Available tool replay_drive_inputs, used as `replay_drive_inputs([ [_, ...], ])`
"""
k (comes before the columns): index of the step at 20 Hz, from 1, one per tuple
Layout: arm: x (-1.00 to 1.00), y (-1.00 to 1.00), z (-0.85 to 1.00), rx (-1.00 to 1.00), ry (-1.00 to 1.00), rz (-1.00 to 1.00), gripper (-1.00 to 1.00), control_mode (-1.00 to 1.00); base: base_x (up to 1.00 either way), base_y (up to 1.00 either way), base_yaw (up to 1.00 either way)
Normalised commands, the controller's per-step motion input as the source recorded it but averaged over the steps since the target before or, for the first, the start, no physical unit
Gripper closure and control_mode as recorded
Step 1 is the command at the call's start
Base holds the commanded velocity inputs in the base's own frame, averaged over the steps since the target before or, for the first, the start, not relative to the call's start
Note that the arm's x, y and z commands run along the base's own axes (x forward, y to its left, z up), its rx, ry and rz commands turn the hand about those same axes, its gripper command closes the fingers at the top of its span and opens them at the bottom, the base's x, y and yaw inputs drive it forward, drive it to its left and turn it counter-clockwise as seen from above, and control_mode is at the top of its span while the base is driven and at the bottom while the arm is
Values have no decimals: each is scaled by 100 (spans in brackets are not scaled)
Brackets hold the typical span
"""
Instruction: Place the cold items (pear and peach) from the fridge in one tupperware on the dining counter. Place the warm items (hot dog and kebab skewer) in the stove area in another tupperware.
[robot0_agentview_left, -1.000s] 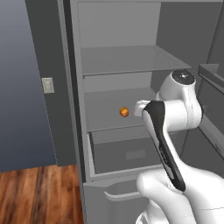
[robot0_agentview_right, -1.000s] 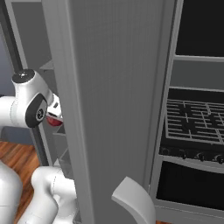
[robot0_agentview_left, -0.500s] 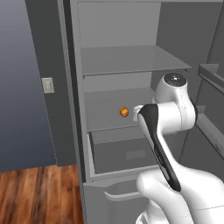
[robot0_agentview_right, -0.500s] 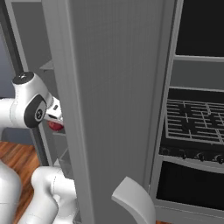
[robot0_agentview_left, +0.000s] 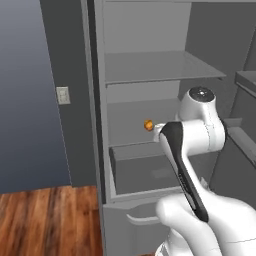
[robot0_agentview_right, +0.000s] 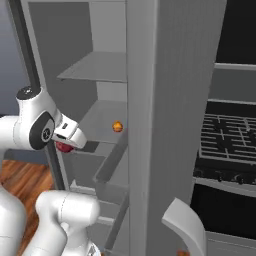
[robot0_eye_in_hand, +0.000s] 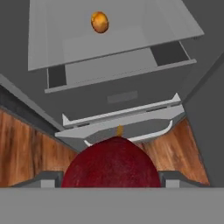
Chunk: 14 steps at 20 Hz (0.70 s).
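Pincer (robot0_agentview_right: 64, 145) holding a dark red fruit (robot0_eye_in_hand: 110, 162) in front of the open fridge (robot0_agentview_left: 150, 65).
The fruit is sitting wide between the fingers, right at the tips; whether it is the pear or the peach I cannot tell. Just beyond and below the pincer a drawer (robot0_eye_in_hand: 118, 94) is standing pulled out. Farther in, well ahead of the pincer, an orange fruit (robot0_eye_in_hand: 99, 22) is lying alone on a shelf (robot0_agentview_left: 135, 112).

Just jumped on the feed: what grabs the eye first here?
A dark red fruit sits between the fingers at the bottom of the hand view, its red also peeking out by the wrist in the right base view. Beyond it, a small orange fruit rests alone on a shelf of the open fridge, above a pulled-out drawer.
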Motion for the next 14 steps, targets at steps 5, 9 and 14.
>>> replay_drive_inputs([
  [5, 0, 0, 0, 0, 0, 0, 100, 100, -64, 72, 16],
  [9, 0, 0, 0, 0, 0, 0, 100, 100, -42, 85, 28],
  [14, 0, 0, 0, 0, 0, 0, 100, 100, 0, 69, 59],
])
